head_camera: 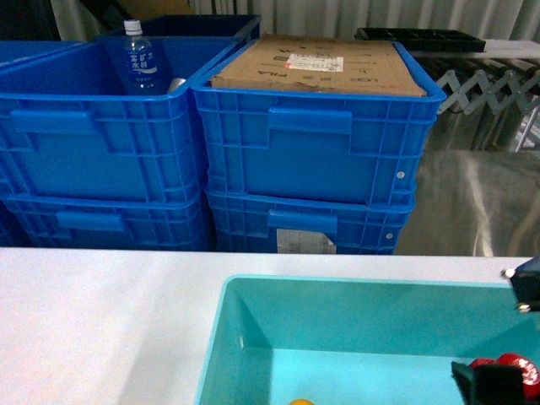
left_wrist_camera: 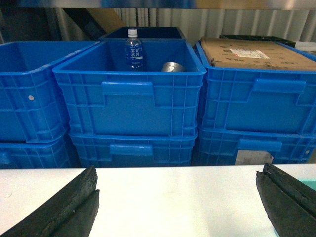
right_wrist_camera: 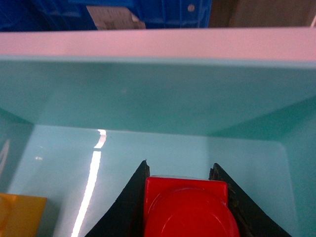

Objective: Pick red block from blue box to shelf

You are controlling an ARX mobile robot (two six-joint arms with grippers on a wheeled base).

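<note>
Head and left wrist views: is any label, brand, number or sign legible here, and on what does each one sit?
None can be read.
Water bottle label: white characters, too blurred to read.
Cardboard box white shipping label and faint print: too small to read.
Lower right blue crate pale sticker: blurred, unreadable.
Red block in the right claw: no text shows.

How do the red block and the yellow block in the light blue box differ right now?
The red block sits between the right gripper's fingers; the yellow block lies free on the floor of the light blue box. Red is near the box's right side, yellow further left. Both are inside that box.
</note>
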